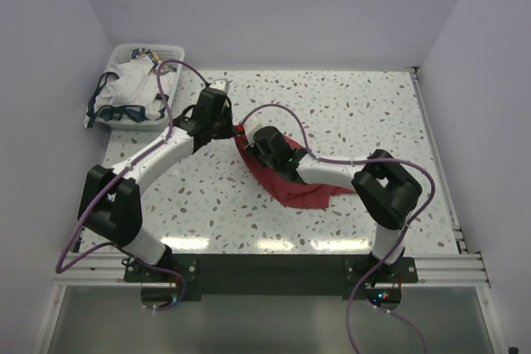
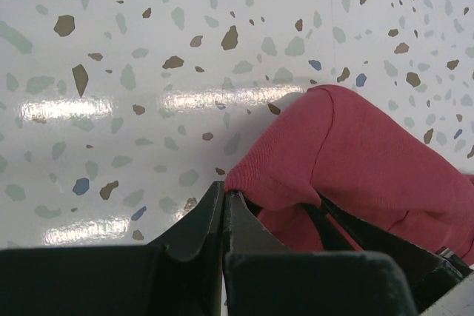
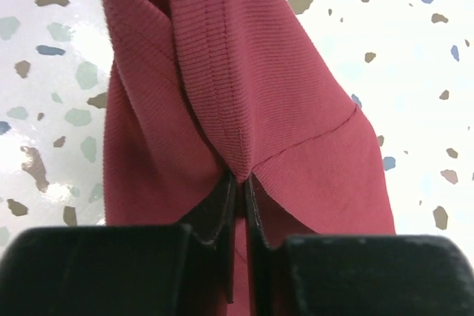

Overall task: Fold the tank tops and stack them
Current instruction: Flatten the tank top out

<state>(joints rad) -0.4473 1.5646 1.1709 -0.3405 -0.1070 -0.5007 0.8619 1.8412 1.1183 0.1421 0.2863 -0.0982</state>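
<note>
The dark red tank top lies bunched in the middle of the table, partly under my right arm. My left gripper is shut on its far left corner; in the left wrist view the jaws pinch the edge of the red cloth. My right gripper is shut on a fold of the same top; in the right wrist view the cloth hangs up from the closed jaws. The white tank top with navy trim lies crumpled in the basket at the far left.
A white plastic basket stands at the table's far left corner. The speckled tabletop has a raised rail along its right edge. Purple cables loop over both arms.
</note>
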